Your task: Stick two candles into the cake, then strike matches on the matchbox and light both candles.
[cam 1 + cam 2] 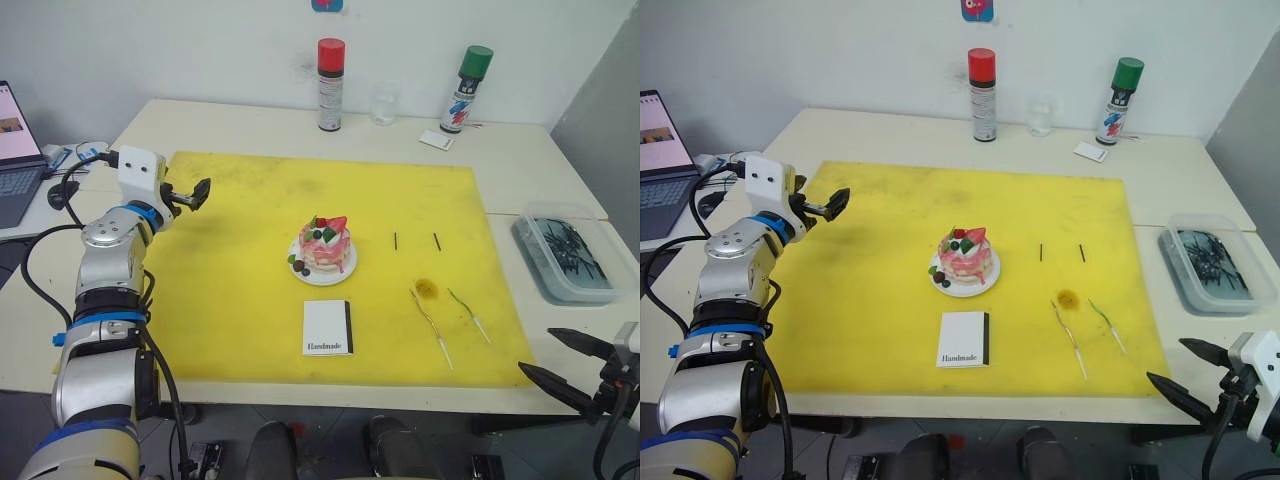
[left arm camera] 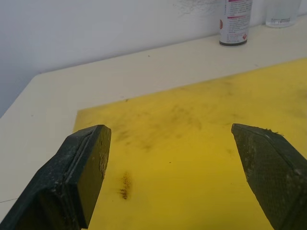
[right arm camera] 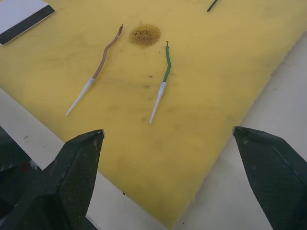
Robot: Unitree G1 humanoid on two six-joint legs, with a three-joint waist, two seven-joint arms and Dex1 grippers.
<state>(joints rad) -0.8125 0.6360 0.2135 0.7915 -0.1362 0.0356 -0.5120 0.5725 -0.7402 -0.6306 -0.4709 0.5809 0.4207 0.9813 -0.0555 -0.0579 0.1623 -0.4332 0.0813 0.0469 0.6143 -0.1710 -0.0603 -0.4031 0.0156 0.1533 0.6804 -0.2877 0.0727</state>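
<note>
A yellow mat (image 1: 240, 300) is spread over the pale surface (image 1: 250, 125). The cake (image 1: 326, 245) is seen on its plate (image 1: 305, 275) near the middle of the mat, with nothing stuck into it. The matchbox (image 1: 328, 327) lies flat just in front of the cake, toward the robot, its black strip on the right side. Two matches (image 1: 395, 240) lie apart from each other to the right of the cake. The pink candle (image 1: 431, 318) and the green candle (image 1: 469, 315) lie side by side, not touching, near the mat's front right corner, with a brown stain (image 1: 428, 288) close to their far ends.

The left claw (image 1: 196, 193) is held open and empty above the mat's far left corner. The right claw (image 1: 560, 365) is held open and empty off the mat's front right corner, near the candles.

Two spray cans (image 1: 330, 70) and a small card (image 1: 436, 140) stand or lie at the far edge; a clear tub (image 1: 570, 258) sits to the right.
</note>
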